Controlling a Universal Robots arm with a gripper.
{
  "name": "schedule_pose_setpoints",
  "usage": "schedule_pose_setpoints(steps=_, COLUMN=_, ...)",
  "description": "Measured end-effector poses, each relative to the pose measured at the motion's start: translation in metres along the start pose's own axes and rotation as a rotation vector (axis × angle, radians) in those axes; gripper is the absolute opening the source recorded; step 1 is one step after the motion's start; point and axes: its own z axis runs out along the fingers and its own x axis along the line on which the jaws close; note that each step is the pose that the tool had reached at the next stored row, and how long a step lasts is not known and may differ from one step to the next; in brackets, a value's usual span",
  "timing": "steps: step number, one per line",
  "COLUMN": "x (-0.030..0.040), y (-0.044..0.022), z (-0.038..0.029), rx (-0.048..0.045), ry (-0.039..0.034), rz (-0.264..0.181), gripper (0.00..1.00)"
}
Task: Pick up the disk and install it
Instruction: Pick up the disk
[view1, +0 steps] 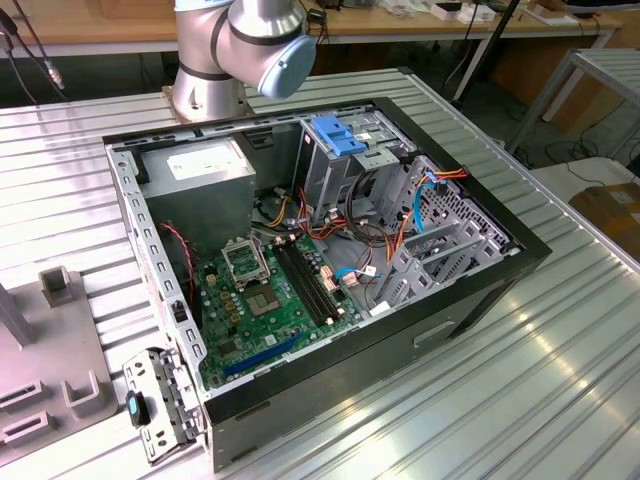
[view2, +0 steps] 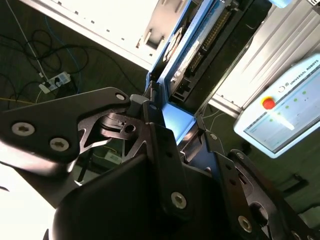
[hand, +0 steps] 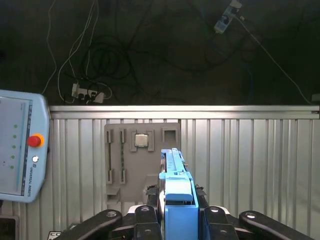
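edgewise, disk (hand: 177, 192) in pincer (hand: 177, 218) over table (hand: 250, 165)

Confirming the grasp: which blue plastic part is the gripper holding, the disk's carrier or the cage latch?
The light-blue carrier of the disk, clamped in the gripper; the blue latch sits atop the drive cage in the exterior view.

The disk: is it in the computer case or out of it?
Out. In both wrist views the claw is shut on the disk, held on edge over the ribbed metal table.
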Motion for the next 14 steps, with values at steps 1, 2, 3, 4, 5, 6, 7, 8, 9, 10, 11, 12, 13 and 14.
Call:
schedule_pose_setpoints(steps=1, x=0.0, y=-0.0027, z=0.0, rx=-0.0001, ry=0.0, rz=0.0, gripper=0.37)
schedule_pose_setpoints(steps=2, x=0.0, y=-0.0049, z=0.0, rx=0.0, ry=0.0, rz=0.0, gripper=0.37)
schedule_pose_setpoints(steps=3, x=0.0, y=-0.0097, z=0.0, rx=-0.0001, ry=0.0, rz=0.0, gripper=0.37)
schedule_pose_setpoints(steps=4, x=0.0, y=-0.0127, z=0.0001, rx=0.0, ry=0.0, rz=0.0, gripper=0.37)
schedule_pose_setpoints(steps=5, x=0.0, y=-0.0142, z=0.0001, rx=0.0, ry=0.0, rz=0.0, gripper=0.37)
schedule_pose_setpoints(steps=6, x=-0.0001, y=-0.0178, z=0.0002, rx=0.0, ry=0.0, rz=0.0, gripper=0.37)
schedule_pose_setpoints(steps=7, x=0.0, y=-0.0221, z=0.0001, rx=-0.0001, ry=0.0, rz=0.0, gripper=0.37)
schedule_pose_setpoints(steps=8, x=-0.0001, y=-0.025, z=0.0002, rx=0.0001, ry=0.0, rz=0.0, gripper=0.37)
schedule_pose_setpoints(steps=9, x=0.0, y=-0.0271, z=0.0003, rx=0.0001, ry=0.0, rz=0.0, gripper=0.37)
schedule_pose_setpoints(steps=10, x=-0.0001, y=-0.0296, z=0.0003, rx=0.0, ry=0.0, rz=0.0, gripper=0.37)
schedule_pose_setpoints(steps=11, x=-0.0001, y=-0.032, z=0.0003, rx=0.0, ry=0.0, rz=0.0, gripper=0.37)
schedule_pose_setpoints(steps=12, x=-0.0001, y=-0.0359, z=0.0003, rx=-0.0001, ry=0.0001, rz=0.0, gripper=0.37)
schedule_pose_setpoints(steps=13, x=-0.0001, y=-0.0396, z=0.0004, rx=0.0001, ry=0.0, rz=0.0, gripper=0.37)
schedule_pose_setpoints(steps=14, x=-0.0001, y=-0.042, z=0.0004, rx=0.0, ry=0.0, rz=0.0, gripper=0.37)
